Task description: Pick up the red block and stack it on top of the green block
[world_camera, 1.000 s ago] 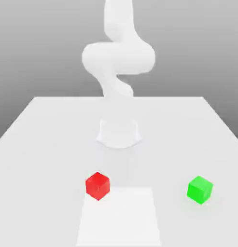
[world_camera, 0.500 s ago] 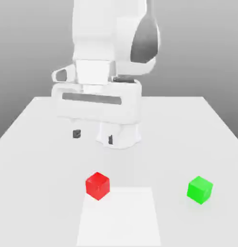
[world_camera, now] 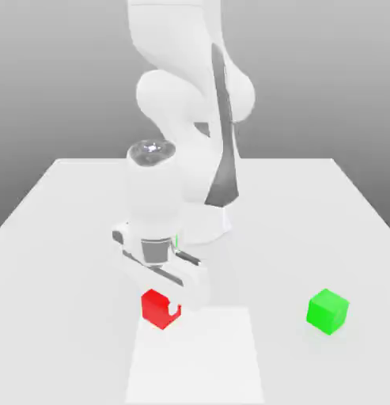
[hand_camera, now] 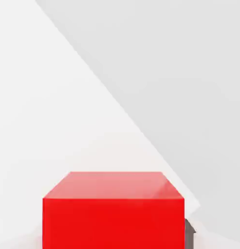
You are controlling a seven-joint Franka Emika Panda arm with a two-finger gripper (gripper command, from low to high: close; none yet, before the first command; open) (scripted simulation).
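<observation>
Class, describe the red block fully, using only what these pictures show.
The red block is a small, plain, smooth-faced cube, bright red, its top paler in the hand view. It sits upright on the table, partly over the white patch's corner, below the gripper, whose shut jaws appear to grip it.

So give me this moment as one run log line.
gripper: fingers shut on red block | red block: low, by white patch | green block: apart, on table | stack: not yet made
</observation>
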